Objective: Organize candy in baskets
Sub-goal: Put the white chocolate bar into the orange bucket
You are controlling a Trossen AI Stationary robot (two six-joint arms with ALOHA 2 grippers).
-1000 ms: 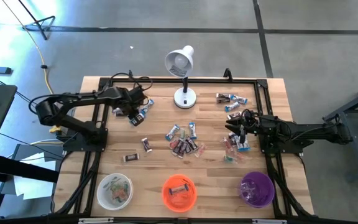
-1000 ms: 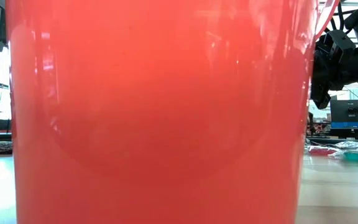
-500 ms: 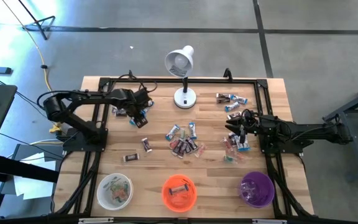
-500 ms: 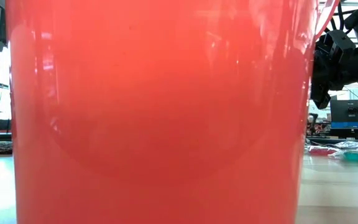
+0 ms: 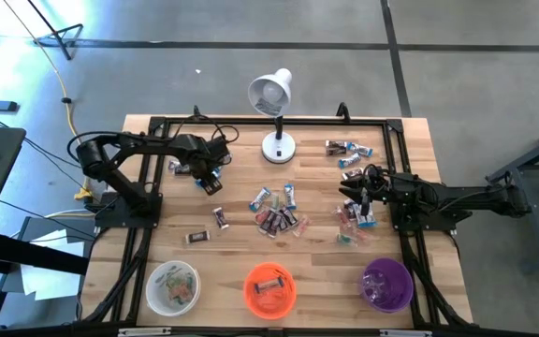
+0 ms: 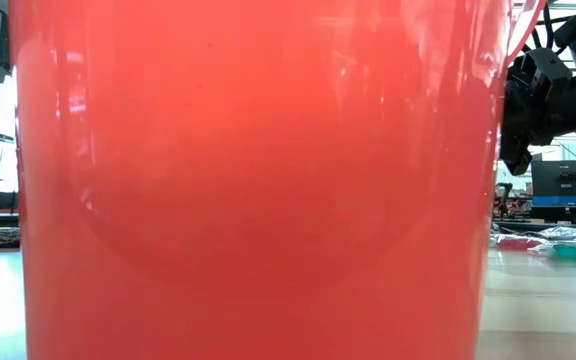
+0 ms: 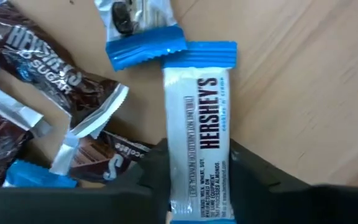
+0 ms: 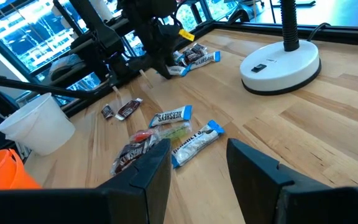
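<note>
Wrapped candies lie in groups on the table: one by my left gripper (image 5: 210,173), a middle heap (image 5: 277,211), a group at the right (image 5: 352,225), a few at the far right (image 5: 342,148). In the left wrist view a white, blue-ended candy (image 7: 197,112) lies between my left gripper's fingers (image 7: 197,163), beside brown and blue ones (image 7: 48,56). My right gripper (image 5: 356,197) hangs open over the right group, fingers apart (image 8: 197,155). The white basket (image 5: 173,285), orange basket (image 5: 269,288) and purple basket (image 5: 386,284) stand along the near edge. My left gripper pinches the white candy between its two fingers, one on each long side, near the end closest to the wrist (image 7: 199,180). The fingers (image 7: 154,171) lie along the candy and come from above. Whether the candy is off the table, I cannot tell.
A white desk lamp (image 5: 274,94) stands on its round base (image 5: 278,147) at the far middle. Two loose candies (image 5: 220,217) (image 5: 196,237) lie left of the middle heap. The orange basket's wall (image 6: 258,180) fills the low view.
The left arm's elbow has swung toward the table's right while its gripper stayed over the left candy group, shifting only slightly right. The right arm has kept still.
</note>
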